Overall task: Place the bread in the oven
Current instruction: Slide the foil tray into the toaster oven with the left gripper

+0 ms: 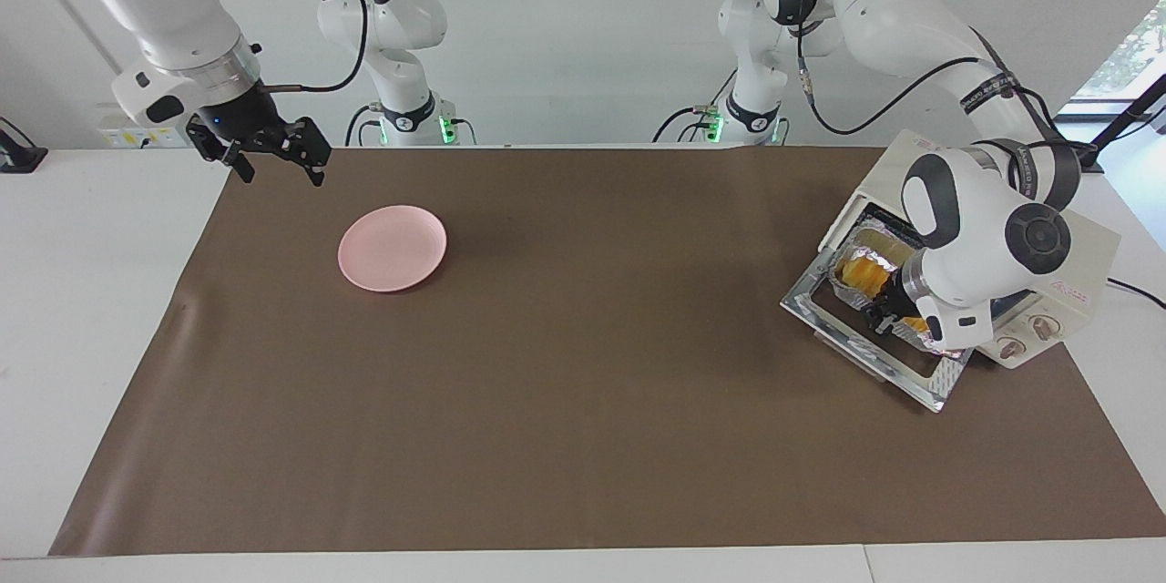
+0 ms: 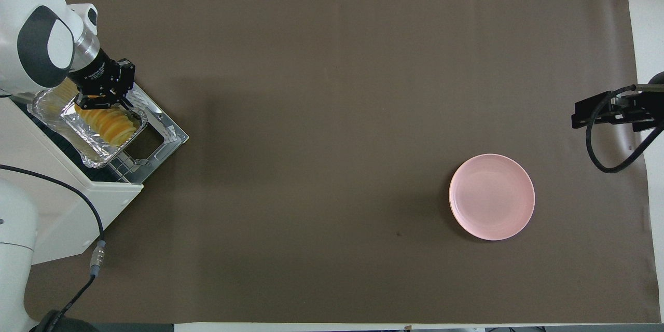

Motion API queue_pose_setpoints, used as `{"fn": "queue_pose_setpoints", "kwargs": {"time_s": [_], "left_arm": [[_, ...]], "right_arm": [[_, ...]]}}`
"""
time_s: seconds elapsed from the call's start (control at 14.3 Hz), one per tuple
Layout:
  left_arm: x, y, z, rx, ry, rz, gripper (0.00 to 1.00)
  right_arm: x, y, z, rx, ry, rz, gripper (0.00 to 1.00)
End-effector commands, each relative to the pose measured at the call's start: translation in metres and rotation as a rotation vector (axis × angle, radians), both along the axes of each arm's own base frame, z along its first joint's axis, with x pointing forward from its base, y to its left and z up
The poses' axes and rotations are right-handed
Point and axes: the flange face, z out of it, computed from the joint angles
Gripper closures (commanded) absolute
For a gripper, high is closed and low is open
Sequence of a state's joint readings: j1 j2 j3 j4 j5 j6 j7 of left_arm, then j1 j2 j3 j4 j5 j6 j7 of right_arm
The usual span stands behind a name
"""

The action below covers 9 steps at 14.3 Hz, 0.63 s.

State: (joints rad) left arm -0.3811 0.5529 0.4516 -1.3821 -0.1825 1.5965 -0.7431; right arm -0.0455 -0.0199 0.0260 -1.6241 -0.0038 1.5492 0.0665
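The bread (image 2: 106, 123) lay in a shiny foil tray (image 2: 93, 151), and the tray sat at the mouth of the oven (image 2: 62, 218), partly inside and partly over the open door (image 2: 165, 132). The bread was yellow and had ridges. The oven was a cream box at the left arm's end of the desk (image 2: 332, 280), and its glass door lay flat on the brown mat (image 2: 332, 114). In the facing view, two round knobs (image 1: 1025, 337) showed on its front.

Going across the overhead view from its left edge, the left arm came first. It bent down over the oven, with its big white wrist tipped toward the tray. The left end effector (image 2: 101, 98) was down at the tray, at the edge of the tray farther from the robots. Its fingers were pressed together on the foil tray's rim. In the facing view, the left end effector (image 1: 885, 321) was partly hidden by the wrist, so the pinch itself was hard to see.

Next came the wide brown mat. Then came a round pink plate (image 2: 491, 196), flat on the mat toward the right arm's end of the desk, well apart from the oven.

Last came the right arm. It waited, held up in the air over the mat's edge, near the corner. The right end effector (image 1: 273, 166) pointed down and its two fingers stood apart, with nothing between them. It touched nothing.
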Motion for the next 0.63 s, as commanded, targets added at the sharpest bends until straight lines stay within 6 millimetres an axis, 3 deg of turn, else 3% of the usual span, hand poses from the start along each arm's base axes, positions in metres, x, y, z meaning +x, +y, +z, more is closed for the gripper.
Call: {"fn": "queue_pose_setpoints", "kwargs": {"time_s": [0.0,0.28,0.56], "left_arm": [[-0.012,0.018,0.002,0.009,-0.001,-0.017,1.00],[-0.014,0.040,-0.001,0.040,0.002,0.023,1.00],[-0.021,0.047,-0.006,0.038,0.006,0.028,1.00]], "right_arm": [[-0.007,-0.001,0.000,0.018,0.000,-0.013,0.00],[-0.007,-0.001,0.000,0.018,0.000,-0.013,0.00],[-0.007,-0.001,0.000,0.018,0.000,-0.013,0.00]]}}
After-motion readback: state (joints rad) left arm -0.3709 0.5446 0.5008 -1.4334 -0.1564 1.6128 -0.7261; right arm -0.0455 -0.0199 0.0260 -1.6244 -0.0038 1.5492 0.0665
